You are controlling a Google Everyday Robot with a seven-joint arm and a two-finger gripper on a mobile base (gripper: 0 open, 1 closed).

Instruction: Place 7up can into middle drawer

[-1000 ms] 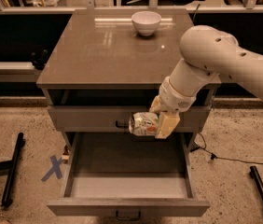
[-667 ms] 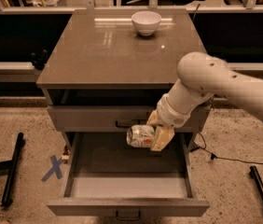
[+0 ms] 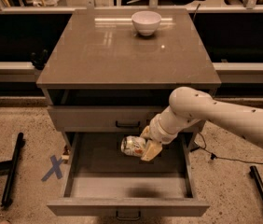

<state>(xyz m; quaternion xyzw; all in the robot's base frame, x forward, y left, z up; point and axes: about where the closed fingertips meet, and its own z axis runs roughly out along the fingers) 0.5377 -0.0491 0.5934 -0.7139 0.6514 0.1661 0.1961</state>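
My gripper [image 3: 143,144] is shut on the 7up can [image 3: 133,146], a small white and green can with silver ends, held on its side. It hangs over the rear half of the open middle drawer [image 3: 127,186], just below the handled drawer front above it [image 3: 99,118]. My white arm reaches in from the right. The drawer's grey floor is bare, with a dark shadow near its front. Its small dark loop handle [image 3: 128,215] shows at the bottom edge.
A white bowl [image 3: 146,22] stands at the back of the cabinet top [image 3: 122,50]. A black bar [image 3: 12,169] and a blue X mark [image 3: 54,167] lie on the speckled floor at the left. A cable [image 3: 234,160] runs along the floor at the right.
My gripper has carried the can down and slightly left, from in front of the upper drawer front to lower over the open drawer.
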